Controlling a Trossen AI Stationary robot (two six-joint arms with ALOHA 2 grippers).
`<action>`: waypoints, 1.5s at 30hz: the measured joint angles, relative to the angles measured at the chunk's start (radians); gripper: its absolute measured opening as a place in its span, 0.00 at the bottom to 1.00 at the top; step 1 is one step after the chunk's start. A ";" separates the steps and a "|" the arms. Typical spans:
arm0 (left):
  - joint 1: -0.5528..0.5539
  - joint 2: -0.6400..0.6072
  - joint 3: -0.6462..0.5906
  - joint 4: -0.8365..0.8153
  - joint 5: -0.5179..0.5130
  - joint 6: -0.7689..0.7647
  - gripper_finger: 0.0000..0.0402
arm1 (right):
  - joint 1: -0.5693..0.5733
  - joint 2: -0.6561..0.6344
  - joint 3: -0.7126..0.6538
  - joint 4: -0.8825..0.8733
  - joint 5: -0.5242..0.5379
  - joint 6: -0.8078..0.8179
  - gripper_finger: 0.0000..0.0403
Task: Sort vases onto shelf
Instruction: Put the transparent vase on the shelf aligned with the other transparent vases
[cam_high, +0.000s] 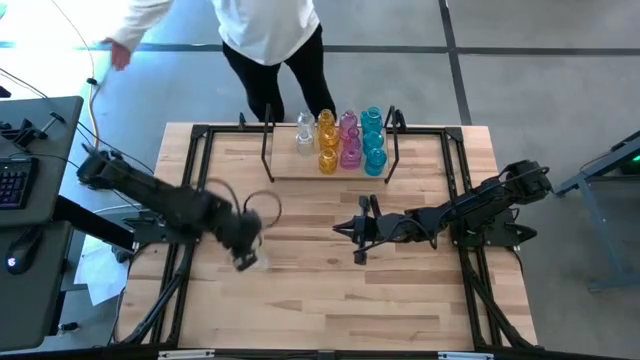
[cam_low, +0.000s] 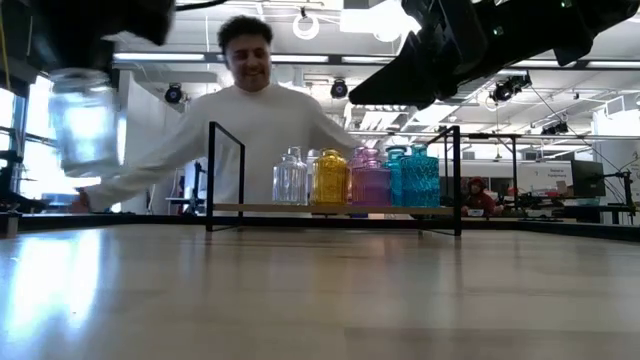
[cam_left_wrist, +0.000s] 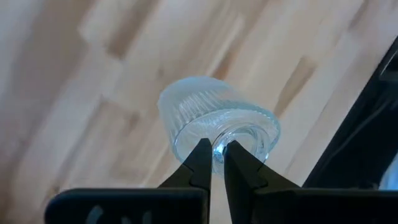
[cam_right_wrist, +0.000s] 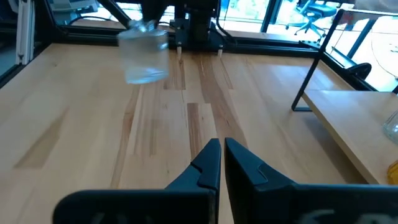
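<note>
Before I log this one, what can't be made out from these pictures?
- High view: the clear vase in the left gripper is blurred, mostly covered by the arm.
- Low view: the left gripper is cut off by the top edge; only part of it shows above the blurred vase.
- Shelf: vases overlap, so their count and the rear rows stay unclear.
- Left wrist view: the fingers hide the vase's neck.
- Right gripper: shut, empty.
- Person: cut off by the top edge.
</note>
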 joint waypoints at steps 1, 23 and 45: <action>0.039 0.000 0.018 -0.004 0.002 0.029 0.02 | 0.000 -0.002 0.000 -0.008 0.000 0.005 0.01; 0.753 0.304 0.499 -0.130 0.182 0.441 0.02 | 0.000 -0.003 0.000 -0.046 0.000 0.013 0.01; 0.813 0.570 0.746 -0.314 0.162 0.808 0.02 | 0.000 -0.003 0.000 -0.092 0.000 0.036 0.01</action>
